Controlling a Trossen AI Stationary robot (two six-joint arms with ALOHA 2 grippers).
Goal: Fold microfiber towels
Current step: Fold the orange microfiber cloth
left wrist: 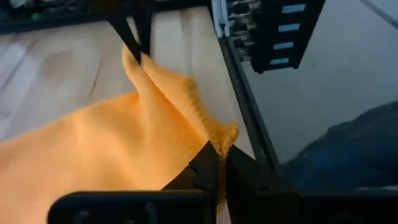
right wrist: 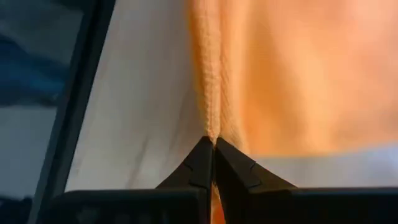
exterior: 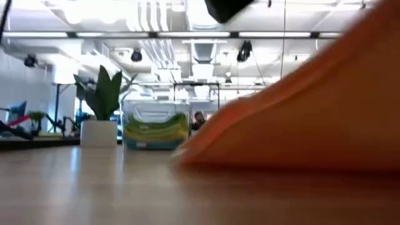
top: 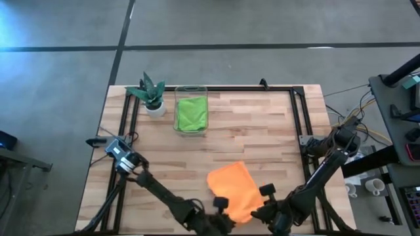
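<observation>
the potted plant (top: 151,95) and clear bin (top: 191,91) holding a lime green towel (top: 191,113) stand at the table's (top: 262,137) far edge; left gripper (left wrist: 219,163) and right gripper (right wrist: 213,151) each pinch the orange towel (top: 235,188) at the near edge.

**Two dark arms, black to the fingertips**

Both arms were slim and near-black, built of tube-like links joined by chunkier knuckles. The left arm (top: 154,187) carried a boxy base block with a pale label on top. The right arm (top: 321,174) rose from a rounded, greyish joint housing. Each claw's fingers (right wrist: 199,165) were matte black, wedge-shaped and tapered to a point, mounted on a flat black crossbar.
</observation>
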